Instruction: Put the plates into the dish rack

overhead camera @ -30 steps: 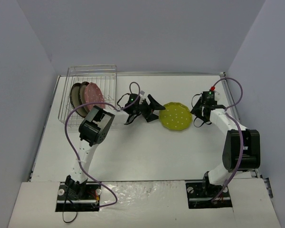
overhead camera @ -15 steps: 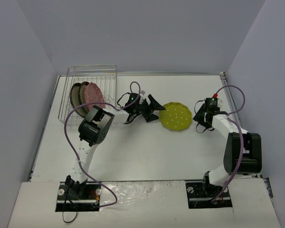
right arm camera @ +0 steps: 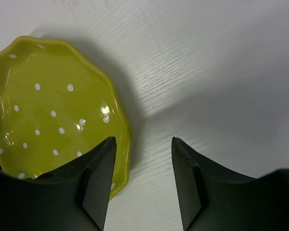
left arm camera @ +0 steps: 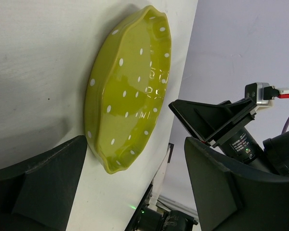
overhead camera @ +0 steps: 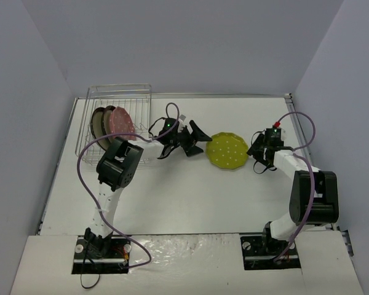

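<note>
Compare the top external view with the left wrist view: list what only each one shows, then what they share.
Only the top external view: the dish rack with the pink plate and two dark-rimmed plates standing in it.
Only the left wrist view: a close side look at the scalloped outer wall of the yellow-green plate, lying flat on the table.
Both: that plate, the open left claw facing it, and the right claw on its far side.
</note>
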{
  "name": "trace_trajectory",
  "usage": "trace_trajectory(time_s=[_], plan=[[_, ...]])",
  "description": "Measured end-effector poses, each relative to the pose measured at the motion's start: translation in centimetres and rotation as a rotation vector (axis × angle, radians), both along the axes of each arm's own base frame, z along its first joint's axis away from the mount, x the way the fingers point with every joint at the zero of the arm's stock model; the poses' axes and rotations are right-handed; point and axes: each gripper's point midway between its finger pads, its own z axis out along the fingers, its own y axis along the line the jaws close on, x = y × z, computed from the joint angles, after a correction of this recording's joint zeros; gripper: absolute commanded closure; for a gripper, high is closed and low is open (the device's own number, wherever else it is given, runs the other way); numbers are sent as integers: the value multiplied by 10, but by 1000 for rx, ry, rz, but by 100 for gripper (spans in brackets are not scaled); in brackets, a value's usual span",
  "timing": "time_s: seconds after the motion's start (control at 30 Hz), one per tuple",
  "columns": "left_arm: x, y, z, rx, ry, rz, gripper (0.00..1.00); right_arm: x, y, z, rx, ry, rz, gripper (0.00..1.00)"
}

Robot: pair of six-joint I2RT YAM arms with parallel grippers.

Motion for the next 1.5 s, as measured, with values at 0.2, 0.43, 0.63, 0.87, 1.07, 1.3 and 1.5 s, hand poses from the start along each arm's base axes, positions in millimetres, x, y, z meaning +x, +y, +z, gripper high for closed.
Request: trace_trajectory(time_s=[0.2,0.43,0.63,0.87,1.07,1.3,1.5], plan=[[-3,3,-7,19,15,0,22,0,8,-15,37,1,18,62],[-6,6,-8,31,27,1,22,12,24,-25,126,-78,48,65],[-6,7,-4,33,19,2,22,26,36,-24,194,-169,60,69],[-4,11,-3,38,9,4,22,27,42,-25,229,-201,58,73],[-3,12,-4,40,11,8,22,14,54,-24,227,-164,76,69],[-3,13,-4,41,12,8,22,-14,68,-21,208,-82,101,67],[-3,13,-4,41,13,8,22,-22,65,-25,191,-47,74,68]])
